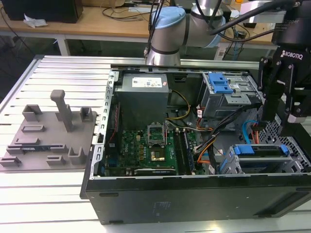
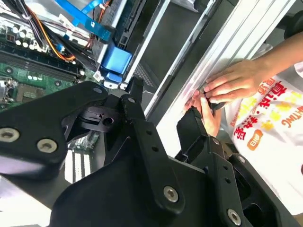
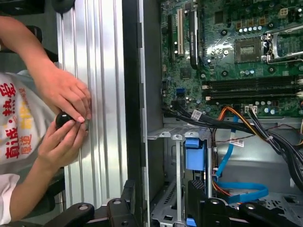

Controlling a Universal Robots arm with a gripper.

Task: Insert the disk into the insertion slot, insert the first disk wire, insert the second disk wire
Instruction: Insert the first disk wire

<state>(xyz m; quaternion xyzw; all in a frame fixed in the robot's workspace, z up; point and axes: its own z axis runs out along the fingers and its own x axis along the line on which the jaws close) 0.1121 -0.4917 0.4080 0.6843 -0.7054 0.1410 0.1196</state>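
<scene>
At the case's [image 1: 194,194] near corner on the exterior view's right, you see the disk [image 1: 261,150] lying flat in the insertion slot [image 1: 262,166], its blue carrier level with the grey cage. How far it is seated, you cannot tell. A blue cable [image 1: 249,128] curves up just behind it, inside the case; you cannot tell whether its end is plugged in.

Above that same corner of the case hangs your hand [image 1: 282,124]. Its two black fingers are spread apart with nothing between them, clear of the disk below. In both wrist views the hand [image 2: 163,101] [image 3: 161,189] is just as wide and empty.

Just outside the case's side wall, a person's fingers [image 3: 78,101] press on the ribbed table [image 1: 63,73] around a small black round thing [image 3: 63,118].

Toward the case's middle lies the green motherboard [image 1: 146,145]. At the case's far wall stand the grey power supply [image 1: 143,94] and the taller bay with a blue latch [image 1: 221,85]. Beyond the case rises the arm [image 1: 167,29].
</scene>
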